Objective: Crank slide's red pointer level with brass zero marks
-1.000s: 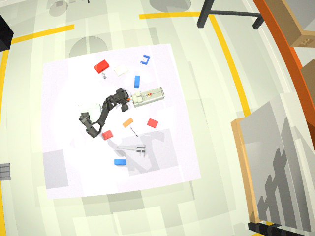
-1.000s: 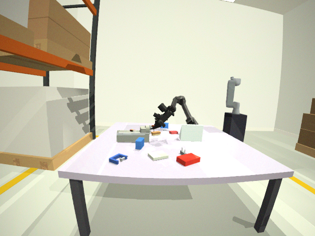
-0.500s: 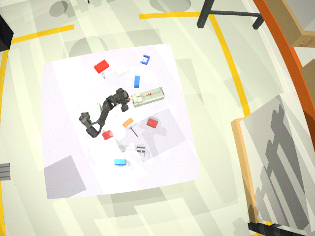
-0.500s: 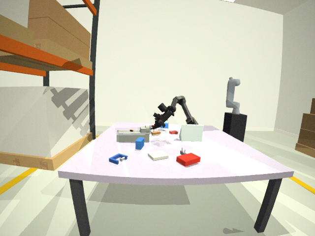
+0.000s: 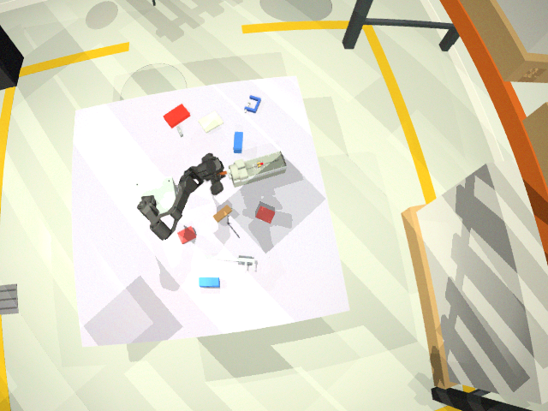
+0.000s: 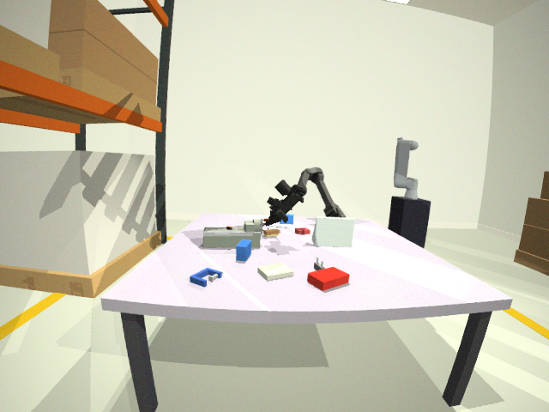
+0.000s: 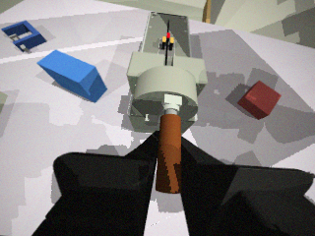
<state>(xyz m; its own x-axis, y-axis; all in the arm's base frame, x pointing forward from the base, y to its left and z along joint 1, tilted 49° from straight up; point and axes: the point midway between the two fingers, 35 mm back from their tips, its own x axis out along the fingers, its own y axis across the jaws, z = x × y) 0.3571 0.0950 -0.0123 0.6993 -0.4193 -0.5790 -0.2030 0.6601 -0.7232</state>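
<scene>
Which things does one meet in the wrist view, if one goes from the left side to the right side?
Blue clamp → blue block → grey-green crank machine → dark red block.

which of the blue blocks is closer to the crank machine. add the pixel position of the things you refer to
The blue block [image 5: 238, 142] [image 6: 243, 251] [image 7: 74, 74] right beside the machine [image 5: 265, 171] [image 6: 231, 239] [image 7: 164, 74]; the other lies across the table, past the orange block [image 5: 222, 213] [image 6: 271, 233].

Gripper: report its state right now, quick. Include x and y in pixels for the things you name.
Gripper [image 5: 224, 173] [image 6: 267, 222] [image 7: 165, 136]: closed on the crank's orange-brown handle [image 7: 170, 143].
</scene>
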